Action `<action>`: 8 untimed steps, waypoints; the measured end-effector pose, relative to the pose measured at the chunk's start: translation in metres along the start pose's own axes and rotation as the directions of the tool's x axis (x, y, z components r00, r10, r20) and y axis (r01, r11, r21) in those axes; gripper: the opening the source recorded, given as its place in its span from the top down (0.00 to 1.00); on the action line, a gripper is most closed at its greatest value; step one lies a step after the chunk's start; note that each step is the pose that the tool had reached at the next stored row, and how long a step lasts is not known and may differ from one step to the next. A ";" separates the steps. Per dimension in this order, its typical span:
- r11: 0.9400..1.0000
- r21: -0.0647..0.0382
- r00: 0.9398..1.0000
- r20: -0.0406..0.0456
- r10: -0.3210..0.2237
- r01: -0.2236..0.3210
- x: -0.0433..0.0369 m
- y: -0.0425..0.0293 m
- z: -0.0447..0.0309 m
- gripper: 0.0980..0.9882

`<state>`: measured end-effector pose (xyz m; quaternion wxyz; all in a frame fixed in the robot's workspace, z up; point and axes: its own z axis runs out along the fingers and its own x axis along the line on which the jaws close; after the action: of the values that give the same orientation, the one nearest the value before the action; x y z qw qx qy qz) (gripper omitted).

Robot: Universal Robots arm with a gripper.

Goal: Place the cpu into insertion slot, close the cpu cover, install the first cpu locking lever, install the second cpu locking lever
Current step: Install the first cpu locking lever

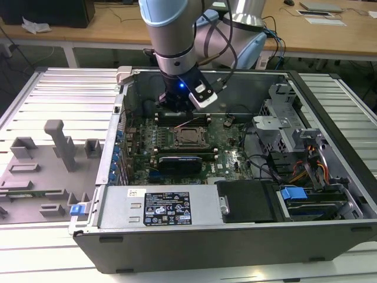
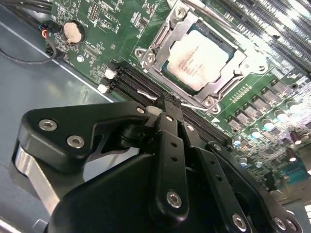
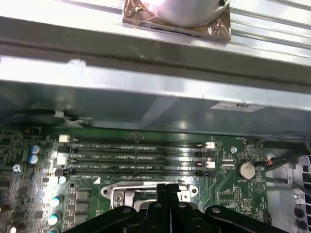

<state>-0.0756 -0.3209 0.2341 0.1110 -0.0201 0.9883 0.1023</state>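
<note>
In the exterior view my gripper hangs inside the open computer case, just behind the insertion slot on the green motherboard. The cpu, pale silver-beige, lies in the slot. Around it lies the cpu cover, a silver frame flat on the socket. The black fingertips meet with no gap, right at the socket's edge beside the memory slots. A thin bright locking lever runs along that edge by the tips. In the first wrist view the gripper hovers over the socket frame.
Long black memory slots and a coin battery lie between the socket and the case wall. A power supply and drive cage fill the near and right sides. Grey fixtures stand on the exterior view's left.
</note>
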 end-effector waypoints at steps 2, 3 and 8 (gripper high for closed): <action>1.000 0.001 1.000 0.001 0.005 -0.005 0.0001 0.0036 0.0013 0.99; 1.000 0.002 1.000 0.003 0.007 -0.007 0.0002 0.0047 0.0019 0.99; 1.000 0.007 0.999 0.019 0.025 -0.025 0.0010 0.0053 0.0057 0.99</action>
<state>-0.0756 -0.3146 0.2295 0.1192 -0.0062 0.9878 0.1004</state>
